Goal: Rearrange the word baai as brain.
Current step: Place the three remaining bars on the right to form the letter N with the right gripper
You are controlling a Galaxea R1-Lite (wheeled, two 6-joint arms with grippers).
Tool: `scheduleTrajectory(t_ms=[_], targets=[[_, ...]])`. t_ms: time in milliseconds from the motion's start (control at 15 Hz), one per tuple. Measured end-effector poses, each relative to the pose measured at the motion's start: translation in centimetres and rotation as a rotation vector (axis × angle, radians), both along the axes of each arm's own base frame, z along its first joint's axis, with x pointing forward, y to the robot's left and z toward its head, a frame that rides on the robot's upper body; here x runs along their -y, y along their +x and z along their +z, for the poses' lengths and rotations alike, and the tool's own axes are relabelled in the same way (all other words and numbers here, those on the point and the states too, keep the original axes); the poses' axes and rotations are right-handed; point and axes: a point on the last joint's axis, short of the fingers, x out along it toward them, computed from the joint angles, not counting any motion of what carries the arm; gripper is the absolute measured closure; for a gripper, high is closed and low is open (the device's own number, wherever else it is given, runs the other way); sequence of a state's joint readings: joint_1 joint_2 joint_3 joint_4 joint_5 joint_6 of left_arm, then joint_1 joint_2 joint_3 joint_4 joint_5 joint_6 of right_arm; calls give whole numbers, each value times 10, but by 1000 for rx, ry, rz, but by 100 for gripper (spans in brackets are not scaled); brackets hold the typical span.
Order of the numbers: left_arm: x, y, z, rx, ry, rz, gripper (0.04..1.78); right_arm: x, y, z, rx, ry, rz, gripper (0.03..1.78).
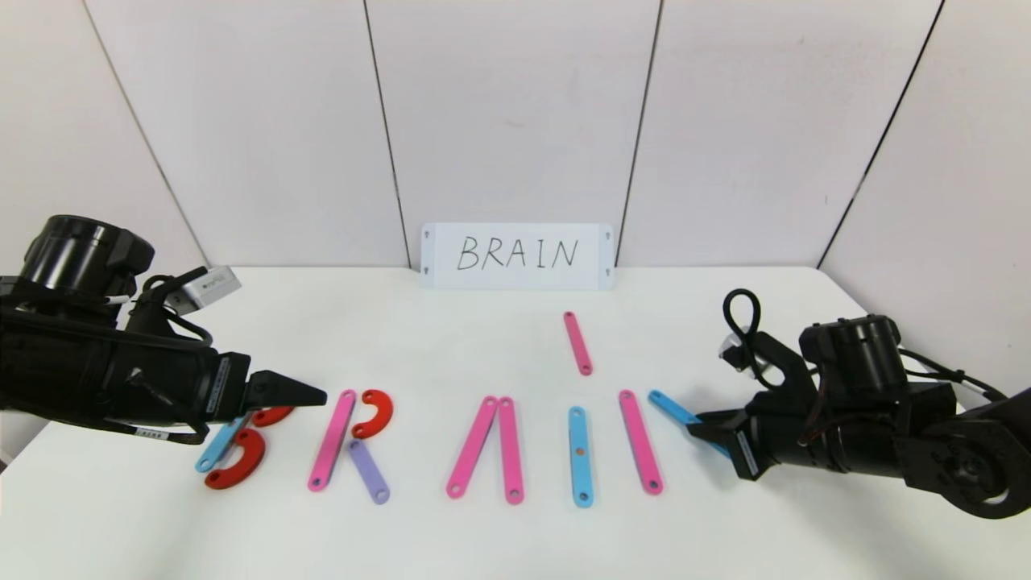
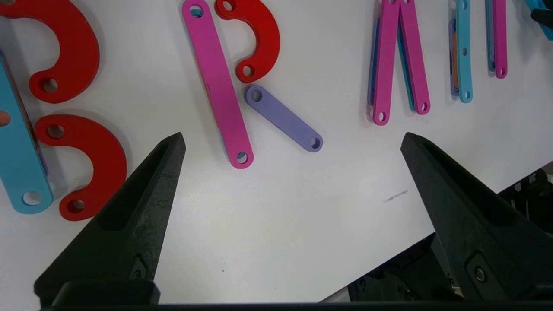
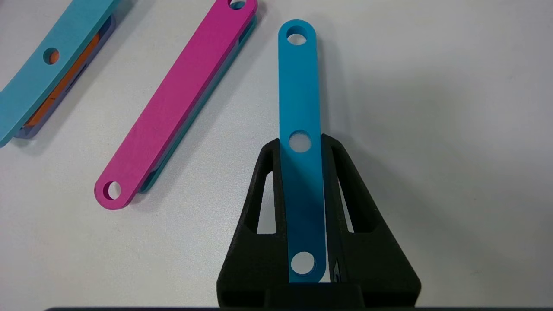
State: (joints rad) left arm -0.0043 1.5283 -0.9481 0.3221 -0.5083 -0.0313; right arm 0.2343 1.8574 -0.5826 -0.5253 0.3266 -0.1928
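The right tool (image 3: 302, 142) was clamped on a flat bright-blue plastic strip with three holes (image 3: 298, 86), its free end reaching toward a long pink strip (image 1: 640, 441) on the white worktop (image 1: 725, 532). Beyond that lay a light-blue strip (image 1: 580, 456), two pink strips meeting in a peak (image 1: 488, 447), then a pink strip, red curve and short lilac strip (image 2: 283, 117). The left tool (image 2: 293, 142) hung wide open near two red curves (image 2: 82, 168) beside a blue strip (image 2: 17, 164). A spare pink strip (image 1: 577, 342) lay near the handwritten white card (image 1: 517, 255).
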Motion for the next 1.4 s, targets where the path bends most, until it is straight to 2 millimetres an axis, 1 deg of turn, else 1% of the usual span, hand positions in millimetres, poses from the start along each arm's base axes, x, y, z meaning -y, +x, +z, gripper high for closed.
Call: scheduleTrajectory(t_ms=[600, 867, 1400], targets=[[0, 0, 0, -2, 0, 1, 8, -4, 12, -12, 17, 1, 1, 154], [0, 0, -1, -3, 0, 0, 8, -6, 13, -14, 17, 1, 6, 154], [0, 0, 0, -2, 0, 1, 8, -7, 9, -14, 12, 3, 18, 154]])
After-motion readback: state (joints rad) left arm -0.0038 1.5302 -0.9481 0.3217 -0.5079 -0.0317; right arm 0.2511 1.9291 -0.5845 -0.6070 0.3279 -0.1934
